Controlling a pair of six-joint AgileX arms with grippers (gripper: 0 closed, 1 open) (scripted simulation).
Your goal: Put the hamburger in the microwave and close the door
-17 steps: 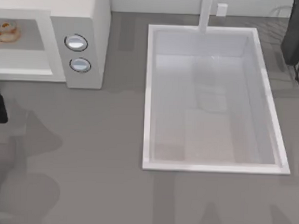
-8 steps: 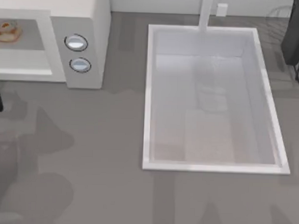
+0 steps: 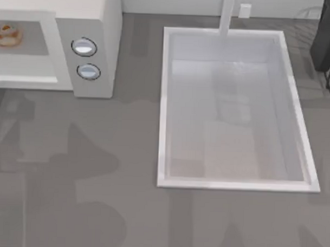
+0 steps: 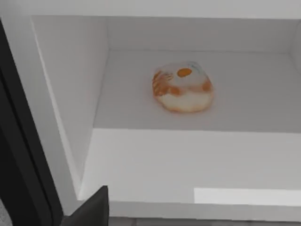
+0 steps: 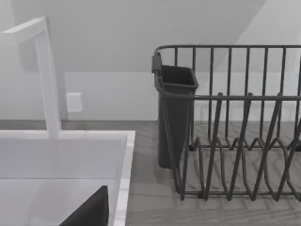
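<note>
Hamburger (image 3: 6,34) sits inside the microwave (image 3: 98,23) cavity, on the grey floor toward the back, w/ nothing touching it. Left wrist view: hamburger (image 4: 183,88) lies ahead of the left pincer, past the white sill; one dark fingertip (image 4: 91,209) pokes in at the frame edge, so can't tell if that pincer is released or clenched. Dark strip beside the cavity wall, can't tell what it is. Two knobs (image 3: 84,47) on the grey panel. Sink (image 3: 164,107) sunk in the bench (image 3: 98,170) centre-right, tap (image 3: 227,14) at its back. Right wrist view adds a dark dish rack (image 5: 235,127) w/ cutlery cup (image 5: 175,113) ahead of the right pincer, next to the sink rim; its grip state also can't be told.
</note>
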